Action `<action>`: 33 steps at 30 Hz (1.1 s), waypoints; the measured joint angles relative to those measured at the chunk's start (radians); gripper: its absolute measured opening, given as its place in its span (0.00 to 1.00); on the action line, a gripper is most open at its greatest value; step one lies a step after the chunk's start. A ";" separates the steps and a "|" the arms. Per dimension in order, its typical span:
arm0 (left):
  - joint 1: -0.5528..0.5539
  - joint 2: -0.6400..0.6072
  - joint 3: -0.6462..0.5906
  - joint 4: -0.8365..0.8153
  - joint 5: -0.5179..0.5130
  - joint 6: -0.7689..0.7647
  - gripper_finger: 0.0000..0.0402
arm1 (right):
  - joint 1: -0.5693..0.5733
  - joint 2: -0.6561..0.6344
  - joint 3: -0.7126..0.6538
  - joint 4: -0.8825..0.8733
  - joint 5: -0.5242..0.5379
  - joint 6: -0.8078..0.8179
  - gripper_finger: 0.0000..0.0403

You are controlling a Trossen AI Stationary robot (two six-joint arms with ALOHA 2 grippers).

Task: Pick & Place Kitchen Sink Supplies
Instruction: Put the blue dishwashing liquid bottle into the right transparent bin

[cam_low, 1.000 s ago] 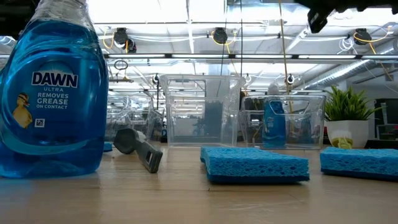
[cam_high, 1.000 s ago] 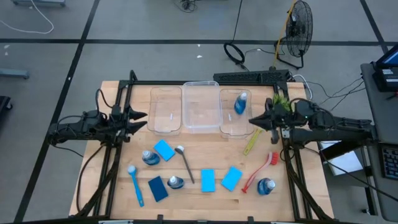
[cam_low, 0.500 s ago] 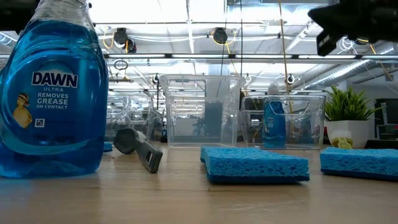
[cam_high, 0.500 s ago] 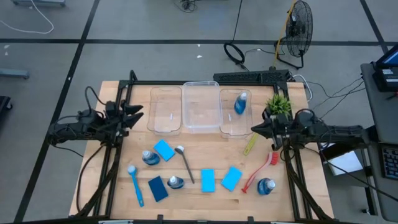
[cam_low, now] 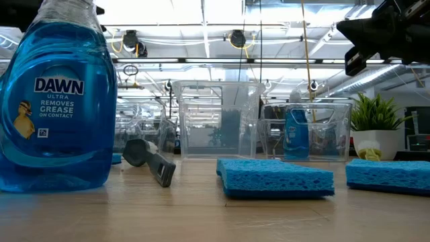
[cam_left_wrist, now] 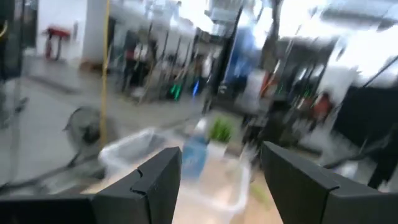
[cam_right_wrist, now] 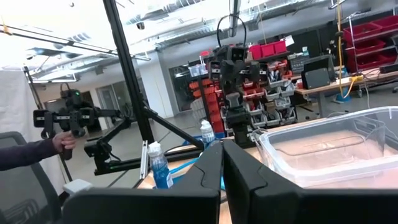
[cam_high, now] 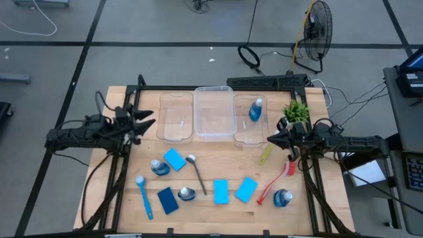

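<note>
Right gripper (cam_high: 271,138) fingers together, hovering by yellow-green brush (cam_high: 265,155); potted plant (cam_high: 295,110) close behind, right bin (cam_high: 240,125) alongside; bare wood between

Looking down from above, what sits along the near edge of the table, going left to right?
blue brush → dark blue sponge → small bottle → blue sponge → second blue sponge → red brush → another bottle.

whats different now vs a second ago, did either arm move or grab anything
The right gripper has moved lower beside the right-hand bin and now hangs above the yellow-green brush, fingers shut and holding nothing. The left gripper, open, shifted only slightly beside the left-hand bin. Nothing was gripped or released. The bottle in the bin, sponges and brushes lie as before.
</note>
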 joint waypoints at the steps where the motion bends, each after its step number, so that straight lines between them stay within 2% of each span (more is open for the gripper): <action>1: 0.000 0.042 0.037 -0.063 0.000 -0.006 0.56 | 0.000 0.000 0.000 -0.001 0.000 0.001 0.00; 9: -0.005 0.469 0.457 -0.655 0.010 -0.137 0.56 | 0.000 0.000 0.000 0.000 0.000 0.013 0.00; 14: -0.034 0.702 0.699 -0.934 0.134 -0.211 0.56 | 0.000 0.000 0.000 0.000 0.000 0.026 0.00; 20: -0.125 0.880 0.869 -1.219 0.281 -0.405 0.56 | 0.000 0.000 0.000 0.000 0.000 0.026 0.00; 23: -0.186 0.918 0.903 -1.270 0.343 -0.526 0.56 | 0.000 0.000 0.000 0.000 0.000 0.027 0.00; 28: -0.261 0.924 0.904 -1.208 0.476 -0.731 0.56 | 0.000 0.000 0.000 0.000 0.000 0.030 0.00; 33: -0.319 0.925 0.904 -1.136 0.474 -0.870 0.56 | 0.000 0.000 0.000 0.001 0.000 0.030 0.00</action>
